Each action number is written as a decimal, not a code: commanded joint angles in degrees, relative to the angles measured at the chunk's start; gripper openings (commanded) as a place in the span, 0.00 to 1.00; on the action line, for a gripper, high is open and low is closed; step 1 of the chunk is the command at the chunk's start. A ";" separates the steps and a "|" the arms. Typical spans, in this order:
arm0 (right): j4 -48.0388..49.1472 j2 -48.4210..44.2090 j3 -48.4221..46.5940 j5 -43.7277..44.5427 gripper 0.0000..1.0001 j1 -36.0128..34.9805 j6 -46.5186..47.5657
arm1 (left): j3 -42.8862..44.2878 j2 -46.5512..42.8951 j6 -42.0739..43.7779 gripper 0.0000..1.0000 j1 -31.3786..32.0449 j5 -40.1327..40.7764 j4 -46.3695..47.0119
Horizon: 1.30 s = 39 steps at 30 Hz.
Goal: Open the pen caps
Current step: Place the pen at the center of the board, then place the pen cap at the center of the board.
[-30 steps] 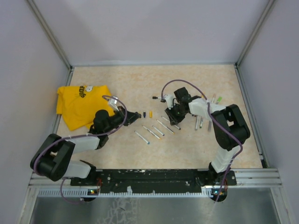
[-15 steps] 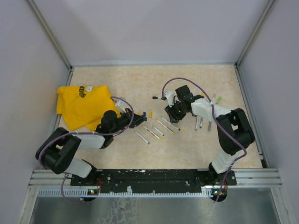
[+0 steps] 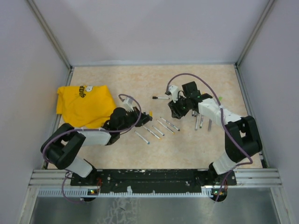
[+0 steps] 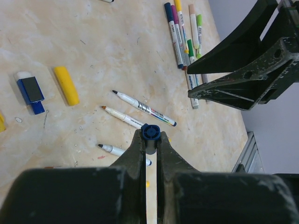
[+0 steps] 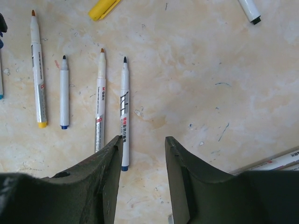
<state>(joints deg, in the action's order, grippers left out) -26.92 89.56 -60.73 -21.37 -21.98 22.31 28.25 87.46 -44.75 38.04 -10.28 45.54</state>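
- left wrist view: the left claw (image 4: 150,142) pinches a blue cap (image 4: 151,132) between its tips, above the tabletop (image 4: 93,42).
- a yellow cap (image 4: 66,85) lies loose on the tabletop, left of three uncapped pens (image 4: 142,108).
- capped pens (image 4: 180,35) lie bunched together further off.
- the right claw (image 5: 142,144) stands spread with nothing between its fingers, low over bare tabletop, just beside a row of uncapped pens.
- a yellow cloth (image 3: 84,105) lies left of the left claw.

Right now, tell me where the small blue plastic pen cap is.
Left wrist view, centre: the small blue plastic pen cap is pinched in the left gripper, just over the uncapped white pens.
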 commanded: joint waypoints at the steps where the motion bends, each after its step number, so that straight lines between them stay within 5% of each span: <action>1: 0.44 -3.14 0.26 -1.91 0.41 0.93 0.94 | 2.96 1.15 1.78 0.00 1.25 3.46 -4.45; 39: 0.79 -4.04 0.41 -1.85 0.42 2.87 0.81 | 32.78 20.18 5.68 0.00 3.88 12.91 -34.44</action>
<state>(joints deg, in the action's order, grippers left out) -27.49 88.36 -60.38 -22.57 -19.84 22.50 56.73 104.99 -40.34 41.54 0.78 15.42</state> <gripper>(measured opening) 0.418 0.050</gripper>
